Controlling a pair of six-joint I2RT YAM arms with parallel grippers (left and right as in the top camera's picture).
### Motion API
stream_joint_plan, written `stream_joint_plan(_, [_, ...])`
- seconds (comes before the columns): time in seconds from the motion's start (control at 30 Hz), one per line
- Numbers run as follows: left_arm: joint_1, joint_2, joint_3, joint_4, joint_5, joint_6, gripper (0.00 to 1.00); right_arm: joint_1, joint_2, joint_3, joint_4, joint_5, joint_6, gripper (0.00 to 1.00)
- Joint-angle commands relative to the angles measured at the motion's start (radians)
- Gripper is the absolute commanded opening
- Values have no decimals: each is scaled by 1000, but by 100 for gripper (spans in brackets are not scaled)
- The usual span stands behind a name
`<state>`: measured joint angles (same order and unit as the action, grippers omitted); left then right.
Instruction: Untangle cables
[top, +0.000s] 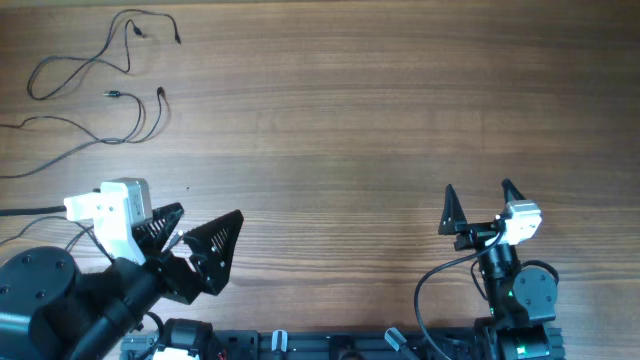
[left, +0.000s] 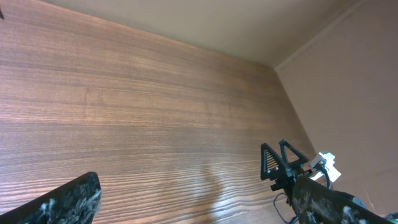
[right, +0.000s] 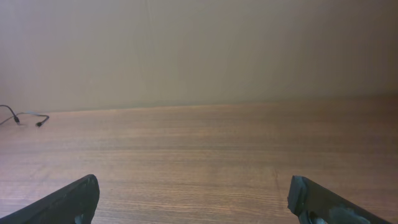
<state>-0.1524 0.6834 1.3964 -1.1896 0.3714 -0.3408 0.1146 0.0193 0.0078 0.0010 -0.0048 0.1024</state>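
Thin black cables (top: 100, 75) lie in loose loops at the far left corner of the wooden table, with small plugs at their ends. A bit of cable end (right: 25, 119) shows at the far left in the right wrist view. My left gripper (top: 197, 232) is open and empty near the front left, well short of the cables. My right gripper (top: 480, 203) is open and empty at the front right, far from the cables. It also shows in the left wrist view (left: 283, 163).
A thicker black cable (top: 25, 212) runs in from the left edge beside the left arm. A beige wall (right: 199, 50) stands behind the table's far edge. Bare wood (top: 380, 120) fills the middle and right of the table.
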Motion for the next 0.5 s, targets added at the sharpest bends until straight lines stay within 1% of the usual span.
stream_joint_plan(0.0, [-3, 0, 6, 2, -3, 20, 100, -9, -16, -3, 2, -20, -25, 100])
stream_joint_plan(0.13, [-3, 0, 6, 2, -3, 20, 100, -14, -16, -3, -1, -31, -128, 100])
stream_joint_plan(0.3, [-3, 0, 6, 3, -3, 20, 100, -51, -16, -3, -2, -30, -131, 100])
stream_joint_plan(0.47, [-3, 0, 6, 3, -3, 20, 100, -68, -16, -3, -2, -31, -208, 100])
